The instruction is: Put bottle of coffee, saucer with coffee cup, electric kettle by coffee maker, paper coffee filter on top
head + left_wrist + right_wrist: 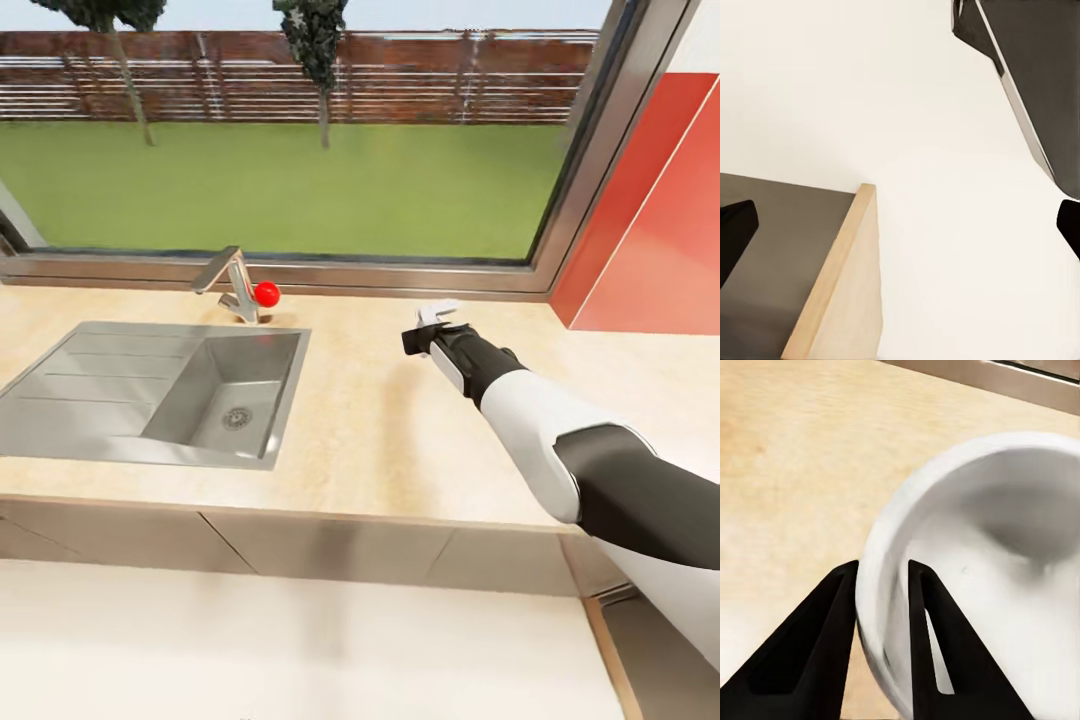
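Cup first: the coffee cup point(975, 547) is white, and it's pinched by its wall in the right claw point(882, 567). One black finger point(817, 637) sits outside the rim and the other is inside the bowl, so the claw is closed down to a narrow gap with just the cup wall between. The cup's opening faces the wrist camera and it looks empty. Can't tell whether its bottom is touching the surface or hanging a bit above it.

From the head camera, cup and claw are over the kitchen countertop point(380, 430), that beige wood-grain counter, a little toward 1 o'clock from the middle of the picture, with the right arm reaching in from 4 o'clock. The steel sink point(110, 395) is set into the counter out at 9 o'clock from the cup, well apart from it. The faucet point(232, 280) with its red knob point(266, 293) stands at about 10 o'clock. The big window point(300, 180) runs along the back at 12, and a red wall point(650, 230) is at 2 o'clock.

The left claw point(900, 225) is spread wide with nothing in it.
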Available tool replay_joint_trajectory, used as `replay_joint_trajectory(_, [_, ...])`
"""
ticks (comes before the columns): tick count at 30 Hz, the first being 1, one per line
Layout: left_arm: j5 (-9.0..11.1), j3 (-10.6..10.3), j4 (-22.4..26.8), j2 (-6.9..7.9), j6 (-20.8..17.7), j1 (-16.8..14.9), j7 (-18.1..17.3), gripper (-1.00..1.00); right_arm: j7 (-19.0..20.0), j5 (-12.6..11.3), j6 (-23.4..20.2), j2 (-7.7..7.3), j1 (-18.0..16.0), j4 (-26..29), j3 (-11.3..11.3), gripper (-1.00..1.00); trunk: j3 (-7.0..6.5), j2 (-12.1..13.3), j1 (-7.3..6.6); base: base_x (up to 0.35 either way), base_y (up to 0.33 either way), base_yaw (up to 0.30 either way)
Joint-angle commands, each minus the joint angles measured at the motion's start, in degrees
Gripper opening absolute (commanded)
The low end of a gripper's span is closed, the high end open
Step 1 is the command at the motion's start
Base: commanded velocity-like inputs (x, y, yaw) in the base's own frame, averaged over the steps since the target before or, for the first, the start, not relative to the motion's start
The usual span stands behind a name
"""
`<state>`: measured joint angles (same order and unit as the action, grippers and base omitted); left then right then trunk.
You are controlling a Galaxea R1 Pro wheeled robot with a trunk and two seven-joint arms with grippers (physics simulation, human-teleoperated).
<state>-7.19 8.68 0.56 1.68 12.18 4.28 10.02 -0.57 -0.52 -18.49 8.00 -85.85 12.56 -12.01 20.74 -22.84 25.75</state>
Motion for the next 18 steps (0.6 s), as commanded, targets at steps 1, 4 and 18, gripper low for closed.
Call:
replay_joint_trajectory(1, [-0.60, 0.46, 0.05, -0.01, 0.12, 0.02, 0.18, 1.00, 0.04, -0.10, -0.33, 0.00, -0.02, 0.09, -0.29, -1.00, 0.02, -0.09, 0.03, 0.000, 0.000, 0.221])
replay_joint_trajectory(4, [-0.57, 0.43, 0.05, -0.01, 0.14, 0.02, 0.18, 1.00, 0.04, -0.09, -0.36, 0.00, -0.02, 0.05, -0.29, -1.00, -0.17, -0.09, 0.03, 0.000, 0.000, 0.217])
replay_joint_trajectory(18, [-0.63, 0.29, 0.14, -0.08, 0.21, 0.02, 0.18, 1.00, 0.02, 0.26, -0.41, -0.09, 0.07, 0.01, -0.29, -1.00, -1.25, -0.09, 0.03, -0.073, -0.009, 0.148])
